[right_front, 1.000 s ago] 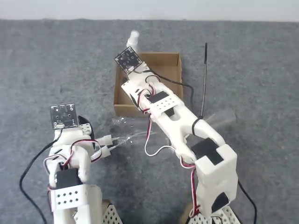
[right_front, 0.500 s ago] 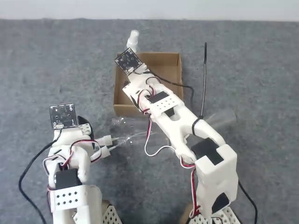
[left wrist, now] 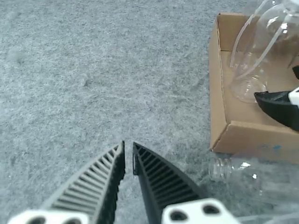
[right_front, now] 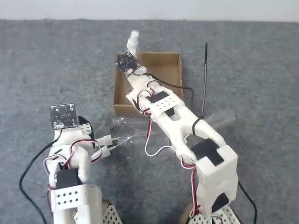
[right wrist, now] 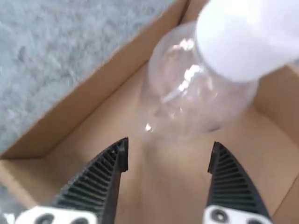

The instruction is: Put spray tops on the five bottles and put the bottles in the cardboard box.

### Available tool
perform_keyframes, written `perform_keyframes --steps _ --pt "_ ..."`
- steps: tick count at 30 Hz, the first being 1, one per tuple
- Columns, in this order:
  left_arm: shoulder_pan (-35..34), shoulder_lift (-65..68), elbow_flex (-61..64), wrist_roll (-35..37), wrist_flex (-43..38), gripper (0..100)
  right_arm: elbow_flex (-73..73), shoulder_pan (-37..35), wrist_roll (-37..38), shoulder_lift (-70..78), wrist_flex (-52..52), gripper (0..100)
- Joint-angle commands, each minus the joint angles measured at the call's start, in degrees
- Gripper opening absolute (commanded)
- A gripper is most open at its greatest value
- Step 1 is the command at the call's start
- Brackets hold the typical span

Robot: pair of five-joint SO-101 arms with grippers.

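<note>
Up at the box, the right arm's wrist has turned a little toward the left of the high view, and the white spray top beside it shows slightly more than before; the left arm has not shifted.

The left gripper hangs over the bare grey desk at lower left, its jaws narrowed to a thin slit with nothing between them. Just right of it lie two small white pieces with thin clear tubes. An uncapped bottle lies on its side against the front wall of the cardboard box. Faint blue print on that wall cannot be read. Inside the box, at its upper left corner, a capped bottle leans. The right gripper is part open in front of it, holding nothing. At far right another clear bottle lies on the desk.
</note>
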Motion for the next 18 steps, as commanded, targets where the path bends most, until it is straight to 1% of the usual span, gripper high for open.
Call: perform_keyframes --steps 1,18 --pt "-0.18 -0.88 -0.57 -0.53 -1.67 3 -1.85 0.4 0.35 -8.48 2.95 22.1" --pt "-0.18 -0.88 -0.57 -0.53 -1.67 3 -1.85 0.4 0.35 -15.08 13.58 22.1"
